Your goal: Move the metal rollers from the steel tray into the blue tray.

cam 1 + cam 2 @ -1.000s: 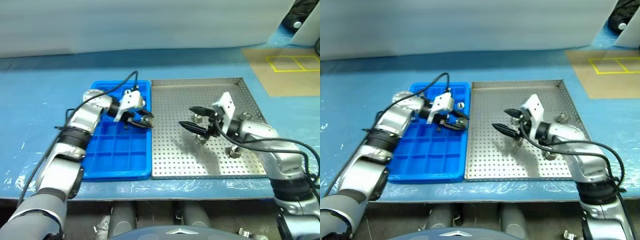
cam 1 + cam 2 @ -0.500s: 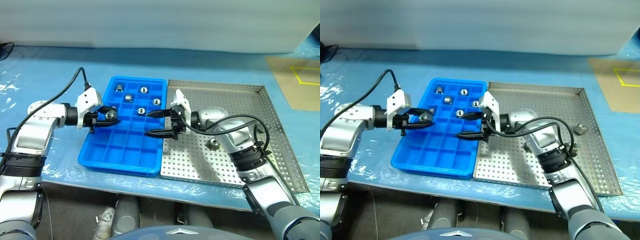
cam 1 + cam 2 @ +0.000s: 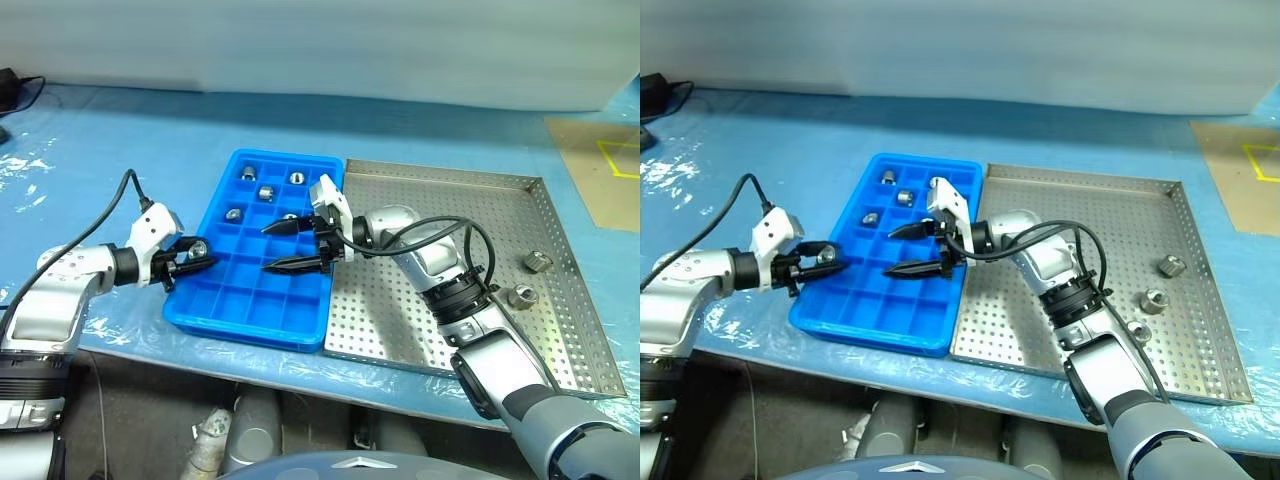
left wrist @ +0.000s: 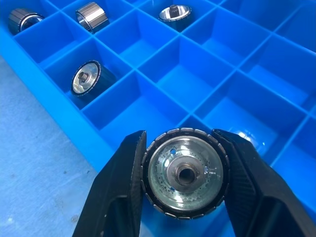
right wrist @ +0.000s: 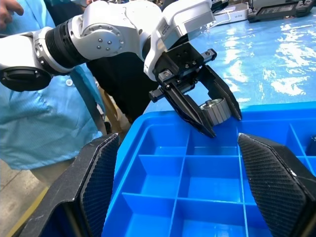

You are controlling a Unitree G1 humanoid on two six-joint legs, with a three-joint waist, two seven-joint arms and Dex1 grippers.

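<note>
Metal rollers: one [image 4: 184, 177] is pinched by its ribbed rim between the two black fingers of the left gripper [image 3: 190, 256], hollow end facing the wrist camera, held just over the left edge of the blue tray [image 3: 250, 308]. Four more lie in the tray's far compartments, one to a cell: one [image 3: 247, 173] at the far left corner, one [image 3: 297, 178] in the same row further right, one [image 3: 267, 192] in the next row, and one [image 3: 233, 214] by the left wall. The last [image 4: 89, 80] lies on its side in the left wrist view. Another, partly hidden by the right gripper, appears to sit beneath it; I cannot tell its cell.

Blue tray: gridded plastic, near rows bare, its long right side touching the steel tray [image 3: 480, 300].

Steel tray: perforated floor, low rim. Three rollers rest in its right part, in a line from back to near, the nearest beside the right arm.

Right gripper [image 3: 283, 246]: reaches from the steel tray side over the middle of the blue tray, fingers spread wide, holding nothing, pointed toward the left gripper.

Table [image 3: 120, 140]: covered in blue sheeting.

Person [image 5: 44, 113]: in a light blue coat, standing behind the left arm in the right wrist view.
</note>
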